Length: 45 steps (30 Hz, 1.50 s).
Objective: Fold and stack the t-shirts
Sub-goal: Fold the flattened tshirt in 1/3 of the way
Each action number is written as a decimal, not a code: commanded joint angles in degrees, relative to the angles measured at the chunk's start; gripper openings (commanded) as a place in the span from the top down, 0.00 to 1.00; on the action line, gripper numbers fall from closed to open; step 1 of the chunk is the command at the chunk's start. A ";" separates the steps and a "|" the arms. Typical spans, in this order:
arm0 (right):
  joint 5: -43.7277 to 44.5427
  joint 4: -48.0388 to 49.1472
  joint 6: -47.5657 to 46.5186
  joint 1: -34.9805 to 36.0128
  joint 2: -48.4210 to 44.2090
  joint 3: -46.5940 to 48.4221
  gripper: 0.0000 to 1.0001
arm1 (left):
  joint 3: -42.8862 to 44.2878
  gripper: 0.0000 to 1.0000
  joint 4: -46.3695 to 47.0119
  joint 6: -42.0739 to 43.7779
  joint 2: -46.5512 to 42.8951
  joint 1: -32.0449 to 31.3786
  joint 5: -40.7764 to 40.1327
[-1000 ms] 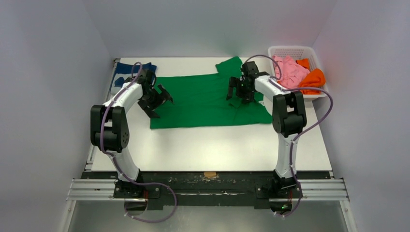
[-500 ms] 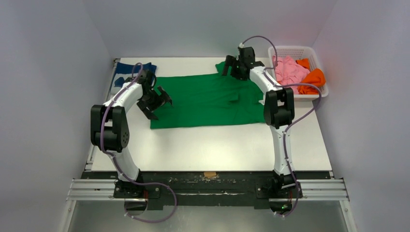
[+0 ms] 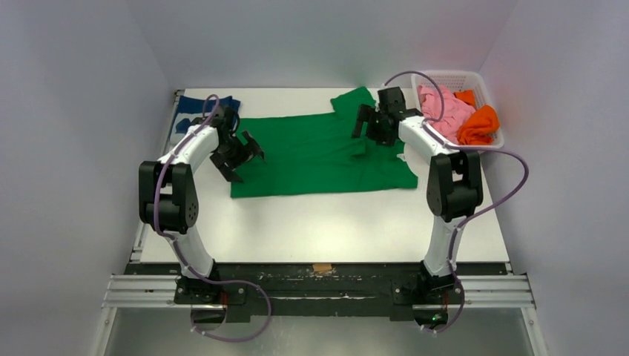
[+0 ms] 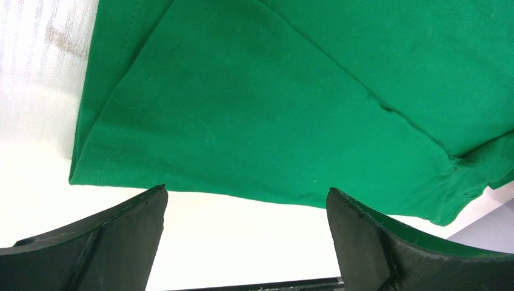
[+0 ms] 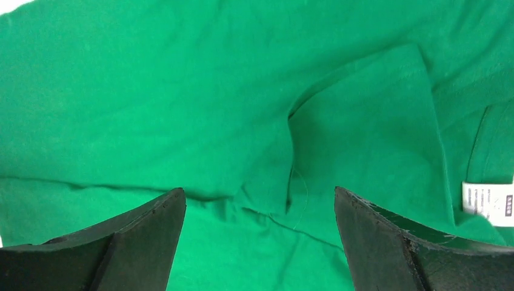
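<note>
The green t-shirt [image 3: 311,152] lies spread on the white table, partly folded, one sleeve sticking out at the back. My left gripper [image 3: 241,157] is open and empty, just off the shirt's left hem; the left wrist view shows the shirt's hem [image 4: 242,121] beyond the fingers. My right gripper [image 3: 365,130] is open and empty above the shirt's upper right part; the right wrist view shows a folded flap [image 5: 363,121] and a white label [image 5: 488,203]. A navy t-shirt [image 3: 209,107] lies folded at the table's back left. Pink [image 3: 441,107] and orange [image 3: 478,122] shirts fill the basket.
A white basket [image 3: 445,76] stands at the back right corner of the table [image 3: 319,222]. White walls close in on three sides. The arm bases sit on a rail [image 3: 319,289] at the near edge.
My right gripper went to the back sleeve, then came forward and right to above the shirt's upper right part. The sleeve at the back lies flatter. The left arm has barely moved.
</note>
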 commanded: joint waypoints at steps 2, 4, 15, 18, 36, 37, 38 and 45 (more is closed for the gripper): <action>-5.21 0.04 0.42 2.26 0.27 -2.11 0.09 | 2.12 0.00 0.14 0.70 -0.16 -0.01 1.21; -6.81 -0.60 0.56 4.60 5.35 4.91 0.10 | 1.96 0.00 0.00 0.75 -0.70 -0.04 1.20; -9.32 2.57 4.88 5.04 13.92 23.06 0.10 | 2.06 0.00 0.03 0.66 -1.51 -0.01 1.07; -7.05 3.45 2.93 5.00 8.72 13.05 0.10 | 3.13 0.00 1.86 0.41 -0.34 -0.45 2.86; 4.65 1.55 4.48 -0.85 -4.74 -22.14 0.09 | 5.80 0.00 5.54 -1.34 12.81 -7.69 6.75; 4.96 1.18 5.19 -1.10 -5.77 -23.78 0.09 | 5.04 0.00 5.53 -1.10 12.60 -8.13 7.16; 5.43 0.89 5.75 -1.40 -6.90 -25.69 0.09 | 4.18 0.00 5.53 -1.02 12.33 -8.71 6.87; 8.59 -3.43 7.05 -4.53 -16.29 -37.03 0.09 | -7.10 0.00 7.46 -2.31 6.56 -13.09 5.69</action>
